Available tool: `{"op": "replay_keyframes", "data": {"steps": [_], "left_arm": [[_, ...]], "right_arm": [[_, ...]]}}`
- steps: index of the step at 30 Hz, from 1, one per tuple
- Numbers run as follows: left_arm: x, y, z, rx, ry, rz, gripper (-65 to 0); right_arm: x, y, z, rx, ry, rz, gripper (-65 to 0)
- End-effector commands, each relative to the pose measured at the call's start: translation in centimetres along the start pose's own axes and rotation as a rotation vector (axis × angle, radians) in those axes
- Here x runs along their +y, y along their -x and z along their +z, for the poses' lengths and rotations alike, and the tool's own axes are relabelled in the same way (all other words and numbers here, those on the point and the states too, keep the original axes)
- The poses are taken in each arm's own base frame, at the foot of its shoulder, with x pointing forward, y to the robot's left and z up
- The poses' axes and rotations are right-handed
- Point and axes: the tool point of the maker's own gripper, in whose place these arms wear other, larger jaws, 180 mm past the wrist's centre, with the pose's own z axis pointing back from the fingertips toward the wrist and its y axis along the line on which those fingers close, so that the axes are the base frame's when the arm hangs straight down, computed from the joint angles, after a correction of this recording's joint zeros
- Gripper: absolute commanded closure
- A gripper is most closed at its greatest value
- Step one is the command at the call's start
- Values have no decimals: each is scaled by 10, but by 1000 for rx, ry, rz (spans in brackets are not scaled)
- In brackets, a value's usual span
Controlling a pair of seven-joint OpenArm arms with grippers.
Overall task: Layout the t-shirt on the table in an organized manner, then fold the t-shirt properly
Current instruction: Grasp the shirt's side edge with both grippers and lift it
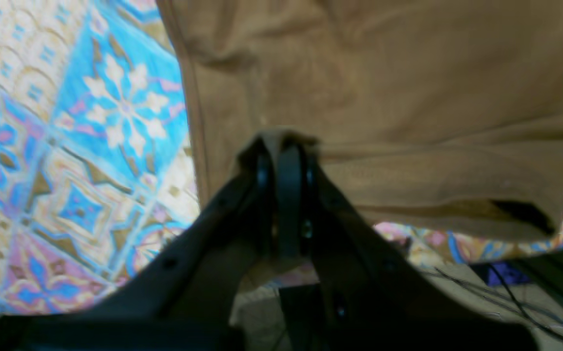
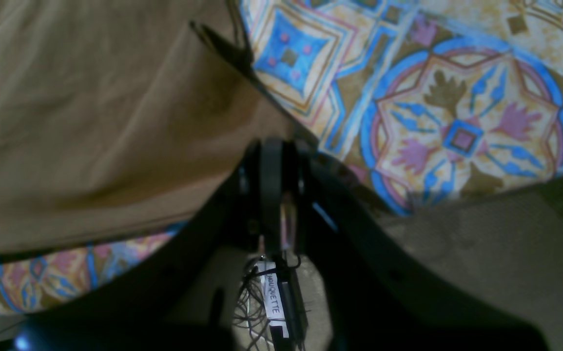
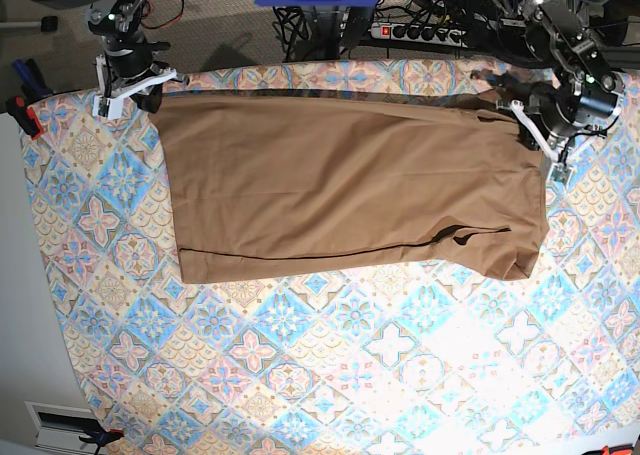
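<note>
The tan-brown t-shirt (image 3: pixel 350 185) is stretched between my two grippers, its far edge held up over the table (image 3: pixel 300 375) and only its near part lying on it, with small wrinkles near its right end. My left gripper (image 3: pixel 535 125) is at the shirt's far right corner. In the left wrist view it (image 1: pixel 283 146) is shut on a pinch of the t-shirt (image 1: pixel 408 97) near the table (image 1: pixel 67 146) edge. My right gripper (image 3: pixel 150 87) is at the shirt's far left corner. In the right wrist view it (image 2: pixel 274 151) is shut at the edge of the t-shirt (image 2: pixel 91 122), over the table (image 2: pixel 456 122) edge. The neck tag is hidden.
Both grippers are up above the table's far edge, with floor and cables (image 2: pixel 257 302) below. A power strip (image 3: pixel 425 32) and wires lie behind the table. A red clamp (image 3: pixel 22 110) is at the left edge. The patterned cloth shows bare in front of the shirt.
</note>
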Motion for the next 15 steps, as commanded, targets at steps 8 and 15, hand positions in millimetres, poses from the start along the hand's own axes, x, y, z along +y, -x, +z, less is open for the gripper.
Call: {"op": "replay_keyframes", "data": {"steps": [8,15], "left_arm": [[24,-14,-5,35,-138,20,0],[17,-6,-22,77,-91,21,0]], "right_arm": [[17,-13,4,-49,-94,90,0],[18,-13,3,-50,-95,91,0]]}}
